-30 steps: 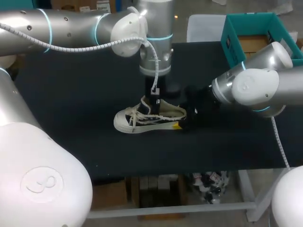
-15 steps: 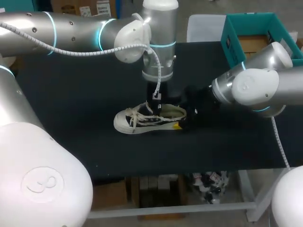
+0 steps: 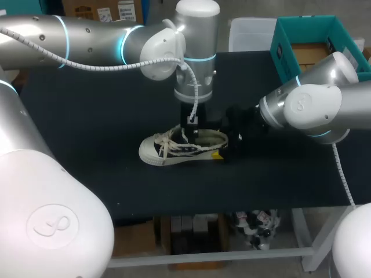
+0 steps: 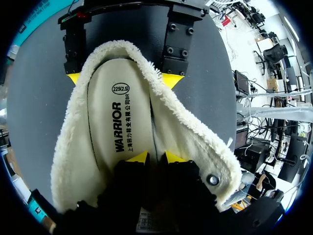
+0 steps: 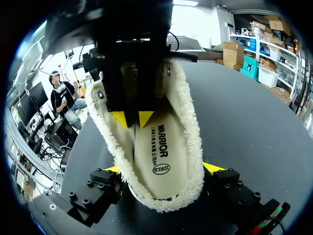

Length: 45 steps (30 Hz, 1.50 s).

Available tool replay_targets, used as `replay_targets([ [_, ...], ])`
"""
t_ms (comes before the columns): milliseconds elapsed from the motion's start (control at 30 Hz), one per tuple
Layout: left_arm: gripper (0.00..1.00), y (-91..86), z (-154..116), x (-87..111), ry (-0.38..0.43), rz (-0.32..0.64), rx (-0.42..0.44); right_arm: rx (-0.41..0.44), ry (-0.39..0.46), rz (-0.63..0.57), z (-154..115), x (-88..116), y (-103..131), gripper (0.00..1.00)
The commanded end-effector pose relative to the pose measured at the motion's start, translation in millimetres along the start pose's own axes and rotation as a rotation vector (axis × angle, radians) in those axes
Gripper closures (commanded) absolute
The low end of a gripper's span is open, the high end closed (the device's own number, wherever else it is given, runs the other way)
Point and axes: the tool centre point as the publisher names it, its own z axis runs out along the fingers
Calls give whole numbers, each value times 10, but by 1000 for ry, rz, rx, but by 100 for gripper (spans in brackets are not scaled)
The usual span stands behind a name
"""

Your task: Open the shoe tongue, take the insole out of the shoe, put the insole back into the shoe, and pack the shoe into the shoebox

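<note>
— Anything around the shoe (image 3: 174, 149)?
— Only black table (image 3: 87, 116) on every side, plus a teal box (image 3: 301, 23) at the far right corner, well apart. Stands sole down near the table's middle, toe toward the left side, laces (image 3: 168, 139) loose.
— In the way of anything?
— Seen from above, half hidden at the opening by the left arm hanging straight over it.
— And the left gripper (image 4: 156, 157)?
— Down inside the opening, just above the insole (image 4: 120, 122), which lies flat in the shoe. Slightly open, holding nothing. Opening or not: cannot tell.
— The right gripper (image 5: 162, 168)?
— Spread wide around the heel, one yellow tip pressed to each side of the fleecy collar. Clamped on the shoe, then.
— Different from a second ago?
— Left arm moved down a little. Shoe in the same spot, right arm in the same place.
</note>
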Motion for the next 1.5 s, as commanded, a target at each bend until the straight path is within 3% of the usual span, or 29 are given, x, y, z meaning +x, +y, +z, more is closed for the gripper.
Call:
replay_targets([
  [33, 80, -37, 78, 112, -20, -9, -19, -2, -1, 1, 20, -26, -24, 100],
  [500, 78, 6, 269, -10, -52, -53, -48, -2, -1, 1, 20, -26, -24, 100],
  [867, 79, 85, 416, -82, -70, -41, -17, -2, -1, 1, 20, -26, -24, 100],
  [1100, 80, 48, 491, -31, -135, -2, -46, -2, -1, 1, 20, -26, -24, 100],
  [1267, 79, 18, 546, -14, -194, -15, -91, -2, -1, 1, 20, -26, -24, 100],
  [1500, 78, 67, 621, -67, -232, -45, -85, -2, -1, 1, 20, -26, -24, 100],
])
